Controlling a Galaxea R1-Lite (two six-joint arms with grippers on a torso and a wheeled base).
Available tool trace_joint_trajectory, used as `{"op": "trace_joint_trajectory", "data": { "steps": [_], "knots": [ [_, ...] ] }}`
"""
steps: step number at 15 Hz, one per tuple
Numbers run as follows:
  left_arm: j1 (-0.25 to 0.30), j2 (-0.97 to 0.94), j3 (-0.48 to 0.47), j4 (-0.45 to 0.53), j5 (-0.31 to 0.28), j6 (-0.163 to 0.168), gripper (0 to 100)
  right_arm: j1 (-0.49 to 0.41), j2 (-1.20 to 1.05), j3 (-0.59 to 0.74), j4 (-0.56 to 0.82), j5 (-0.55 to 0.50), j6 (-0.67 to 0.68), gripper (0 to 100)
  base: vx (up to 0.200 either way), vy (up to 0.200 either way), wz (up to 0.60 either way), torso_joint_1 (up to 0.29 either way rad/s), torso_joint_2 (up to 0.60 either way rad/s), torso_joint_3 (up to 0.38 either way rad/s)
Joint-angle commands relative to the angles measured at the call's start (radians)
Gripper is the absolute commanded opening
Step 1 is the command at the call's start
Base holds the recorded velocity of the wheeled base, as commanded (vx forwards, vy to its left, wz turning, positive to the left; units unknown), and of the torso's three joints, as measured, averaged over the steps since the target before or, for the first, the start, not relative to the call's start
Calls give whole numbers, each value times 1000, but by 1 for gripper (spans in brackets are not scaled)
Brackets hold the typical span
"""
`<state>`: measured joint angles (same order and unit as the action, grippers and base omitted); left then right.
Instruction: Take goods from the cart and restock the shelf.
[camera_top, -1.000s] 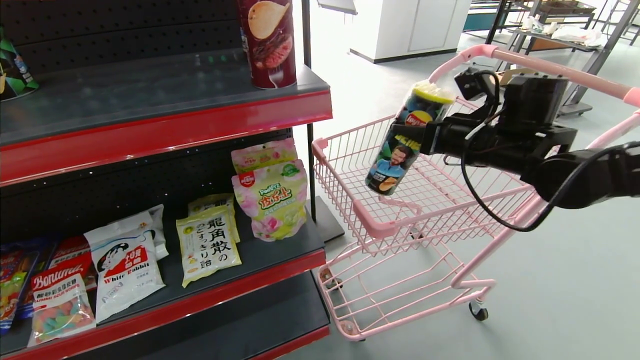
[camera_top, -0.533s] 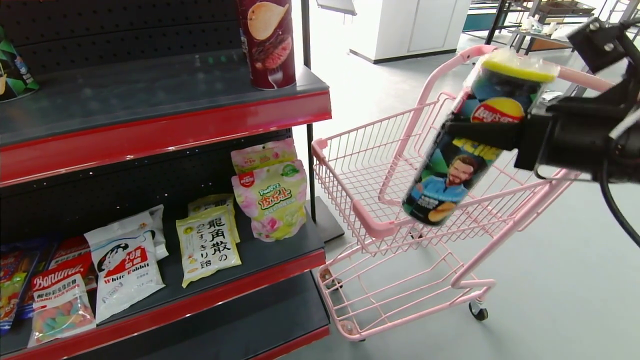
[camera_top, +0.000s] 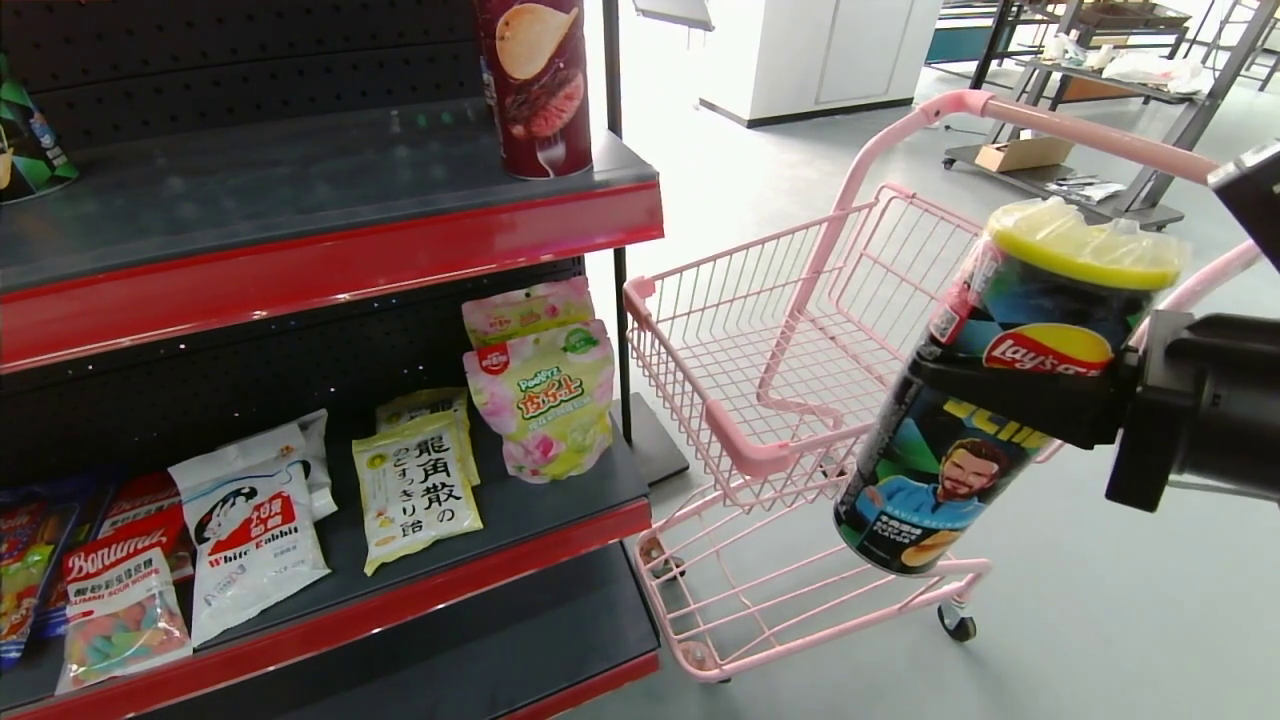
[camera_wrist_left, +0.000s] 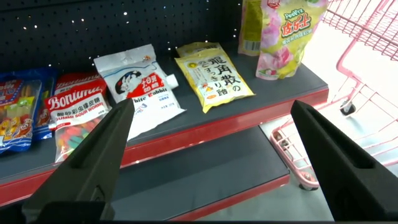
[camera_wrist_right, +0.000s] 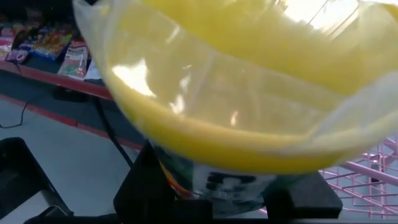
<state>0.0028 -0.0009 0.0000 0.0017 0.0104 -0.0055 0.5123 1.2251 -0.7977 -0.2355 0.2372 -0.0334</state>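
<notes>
You see the right gripper (camera_top: 1005, 398) clamped on the chip can (camera_top: 950, 470), but its arm runs off the right edge. From the right wrist, the can's yellow lid (camera_wrist_right: 249, 93) sits close and blurred, hiding most of the can body. On the top shelf (camera_top: 300, 180), the maroon can (camera_top: 535, 90) is cropped at the top edge.

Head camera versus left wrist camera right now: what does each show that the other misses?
Head only: the right gripper clamped on the chip can, and a dark red can standing on the upper shelf. Left wrist only: the left gripper, open. Both: the lower shelf with its yellow bag and white bag, plus the pink cart.
</notes>
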Motion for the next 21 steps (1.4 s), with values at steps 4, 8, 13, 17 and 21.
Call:
{"op": "trace_joint_trajectory", "data": {
  "steps": [4, 8, 13, 17, 21],
  "knots": [
    [0, 1, 0, 0, 0, -2, 100, 8, -9, 43, -1, 4, -5, 0, 0, 0, 0, 8, -82, -71],
    [0, 1, 0, 0, 0, -1, 100, 12, 1, 38, -1, 5, -5, 0, 0, 0, 0, 76, -409, -331],
    [0, 1, 0, 0, 0, -1, 100, 14, 19, 28, -1, 5, -5, 0, 0, 0, 0, 125, -491, -368],
    [0, 1, 0, 0, 0, -1, 100, 14, 37, 8, -1, 7, -5, 0, 0, 0, 0, 170, -543, -372],
    [0, 1, 0, 0, 0, -1, 100, 14, 37, 5, -1, 7, -14, 0, 0, 0, 0, 199, -582, -380]
  ]
}}
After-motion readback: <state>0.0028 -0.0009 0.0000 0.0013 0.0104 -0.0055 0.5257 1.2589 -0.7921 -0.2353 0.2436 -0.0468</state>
